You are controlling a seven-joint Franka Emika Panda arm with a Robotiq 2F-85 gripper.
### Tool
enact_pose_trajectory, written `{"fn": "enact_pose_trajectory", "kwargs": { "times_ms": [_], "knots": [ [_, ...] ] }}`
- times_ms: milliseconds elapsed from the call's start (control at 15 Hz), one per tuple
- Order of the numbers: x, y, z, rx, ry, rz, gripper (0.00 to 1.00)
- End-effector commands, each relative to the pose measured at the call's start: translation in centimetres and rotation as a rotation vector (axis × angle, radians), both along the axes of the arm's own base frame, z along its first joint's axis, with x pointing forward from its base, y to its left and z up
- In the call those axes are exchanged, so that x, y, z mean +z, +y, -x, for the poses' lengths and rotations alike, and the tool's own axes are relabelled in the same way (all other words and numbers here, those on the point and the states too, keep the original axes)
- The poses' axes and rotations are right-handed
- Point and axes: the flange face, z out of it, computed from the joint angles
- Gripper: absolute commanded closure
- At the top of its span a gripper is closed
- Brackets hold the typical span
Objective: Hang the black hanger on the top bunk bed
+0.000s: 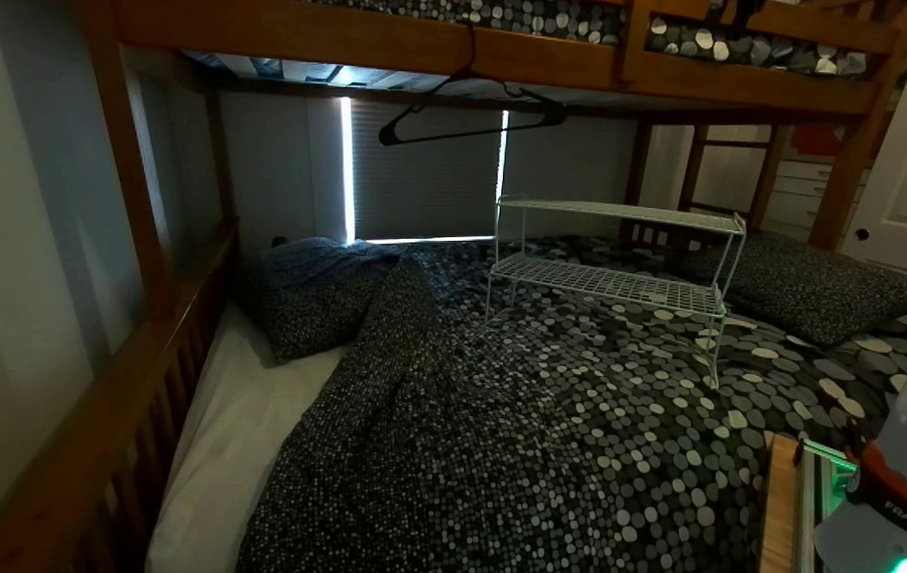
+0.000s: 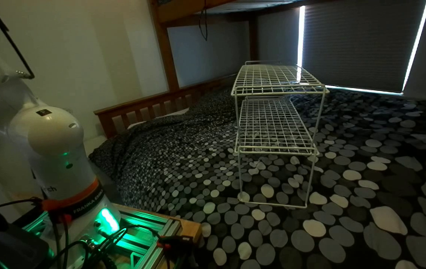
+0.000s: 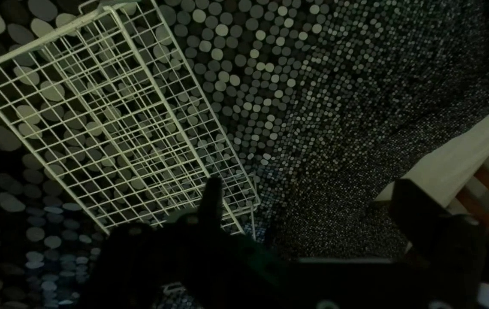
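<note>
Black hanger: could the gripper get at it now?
Probably yes, distance unclear: in an exterior view the black hanger hangs from the top bunk bed, nothing visibly blocking it, and the gripper is open.

Hanger (image 1: 465, 76) hanging from top bunk bed (image 1: 286, 30); wire rack (image 1: 613, 285) on lower bed (image 1: 549, 414), between pillows (image 1: 811, 290).

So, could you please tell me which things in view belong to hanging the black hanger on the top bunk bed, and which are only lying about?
For the job:
top bunk bed
black hanger, apparently hooked over its rail
gripper, open

Only lying about:
white wire rack, standing on the dotted blanket
dark speckled pillows
</note>
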Motion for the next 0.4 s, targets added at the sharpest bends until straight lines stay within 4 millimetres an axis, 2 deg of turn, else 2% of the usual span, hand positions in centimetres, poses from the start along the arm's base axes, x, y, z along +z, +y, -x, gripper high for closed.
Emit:
{"fn": "enact_pose_trajectory", "kwargs": {
  "times_ms": [0,333],
  "knots": [
    [0.01,-0.02,-0.1,0.002,0.001,0.0,0.0],
    [-0.39,-0.04,-0.32,0.004,0.007,-0.002,0.0]
  ]
}}
